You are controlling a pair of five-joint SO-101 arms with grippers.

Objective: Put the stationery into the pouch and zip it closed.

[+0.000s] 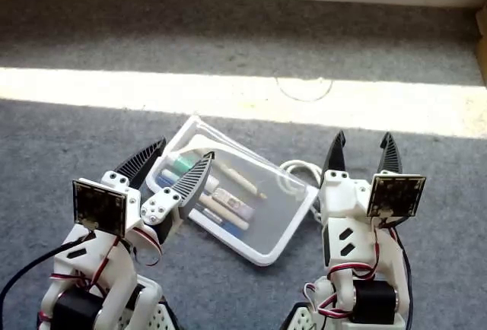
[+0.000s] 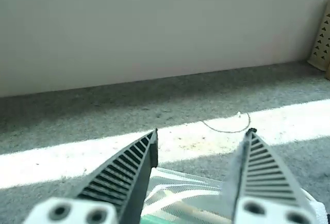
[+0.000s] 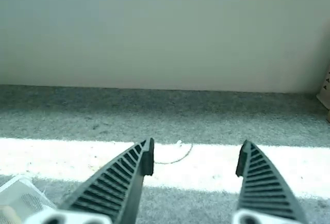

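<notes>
A clear pouch [image 1: 266, 227] with a white rim lies slanted on the grey carpet between the two arms. Several pens and other stationery [image 1: 224, 193] lie inside it. A white cord loop [image 1: 297, 172] sits at its right corner. My left gripper [image 1: 185, 157] hangs open above the pouch's left end, raised off it, with nothing between its fingers; the pouch's edge [image 2: 180, 195] peeks out below the left gripper [image 2: 201, 133]. My right gripper [image 1: 362, 147] stands open to the right of the pouch, also holding nothing. The right wrist view catches a pouch corner [image 3: 20, 198] beside the right gripper [image 3: 196, 152].
A bright sunlit band [image 1: 114, 90] crosses the carpet beyond the pouch, with a thin thread loop [image 1: 304, 90] lying in it. A pale wall [image 3: 165, 28] runs along the far side. A patterned object [image 2: 322, 38] stands at the far right edge.
</notes>
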